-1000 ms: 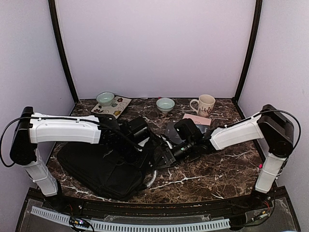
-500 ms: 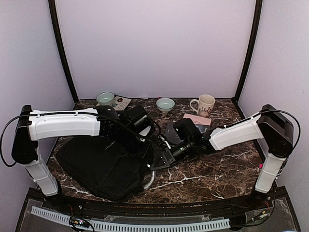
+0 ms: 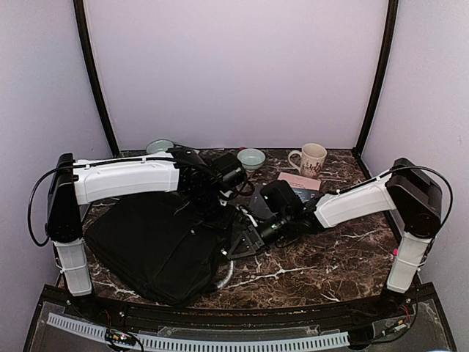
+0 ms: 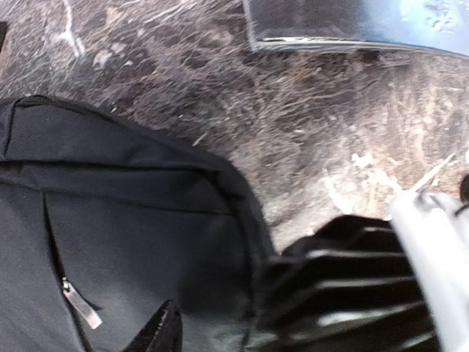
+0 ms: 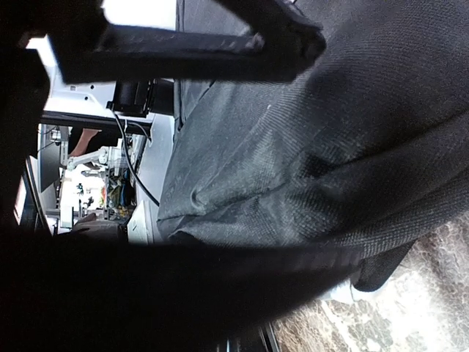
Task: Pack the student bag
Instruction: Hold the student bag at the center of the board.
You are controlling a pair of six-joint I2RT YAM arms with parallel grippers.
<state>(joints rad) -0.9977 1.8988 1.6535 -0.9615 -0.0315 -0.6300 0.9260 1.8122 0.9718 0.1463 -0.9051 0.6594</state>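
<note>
The student bag [image 3: 154,246], flat black fabric with a grey-white handle [image 3: 226,276], lies on the left half of the marble table [image 3: 322,264]. My right gripper [image 3: 248,239] is shut on the bag's right edge and holds that fabric [image 5: 330,132] raised off the table. My left gripper [image 3: 223,195] hangs open above the bag's far right corner [image 4: 124,220] with nothing in it. Only one of its fingertips [image 4: 163,331] shows in the left wrist view, over the bag near a zip pull [image 4: 80,306].
Near the back wall stand a pale bowl [image 3: 251,158], a second bowl [image 3: 159,146] and a white mug [image 3: 311,159]. A pink book [image 3: 299,181] and a dark glossy book [image 4: 352,22] lie behind the right gripper. Black frame posts rise at both back corners.
The left gripper has opened, come off the bag and swung back and to the right. The right gripper has stayed shut on the bag's edge.
</note>
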